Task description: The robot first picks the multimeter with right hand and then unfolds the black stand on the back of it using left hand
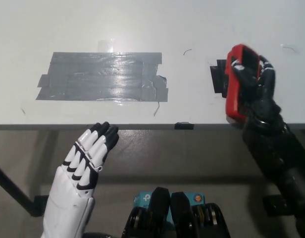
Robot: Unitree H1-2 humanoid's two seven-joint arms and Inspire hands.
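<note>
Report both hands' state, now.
Left hand: open, holding nothing, below the table edge.
Right hand: shut on the red multimeter.

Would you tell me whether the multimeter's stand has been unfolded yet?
Cannot tell: the right hand wraps the red multimeter, hiding any stand. The left hand is open, apart from it.

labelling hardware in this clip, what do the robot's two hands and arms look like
The left hand is glossy white plastic with black fingertips and black bands between the finger segments, on a smooth white wrist shell. The right hand and its arm are all black, matte and chunky, with ribbed, jointed casing. No cables or markings are visible.
</note>
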